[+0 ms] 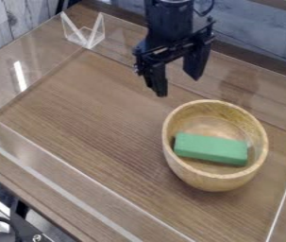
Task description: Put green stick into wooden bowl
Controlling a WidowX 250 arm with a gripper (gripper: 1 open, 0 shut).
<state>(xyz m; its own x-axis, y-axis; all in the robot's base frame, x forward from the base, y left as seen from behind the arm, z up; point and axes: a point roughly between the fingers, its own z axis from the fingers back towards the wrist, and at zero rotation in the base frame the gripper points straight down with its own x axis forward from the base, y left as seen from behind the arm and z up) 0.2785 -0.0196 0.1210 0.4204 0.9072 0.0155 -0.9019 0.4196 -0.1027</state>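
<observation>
Evidently, from the camera, your only view, the job looks done or very nearly so: the green stick (210,149) lies inside the wooden bowl (214,145), within the rim as far as you can see. It rests toward the near part of the bowl, its long side running across your view and slanting down a little to the right. No placing seems to remain; what is left, if anything, is to take the arm off to a safe spot without knocking the rim.

As for your claw (168,83), its fingers stand apart with nothing between them, over the desk (89,109) beyond the bowl. You have the stick nearer the camera than the claw and to the right of it in the picture, well apart from the fingers and touching neither. How high the claw hangs above the wood, you cannot tell from this one angle.
</observation>
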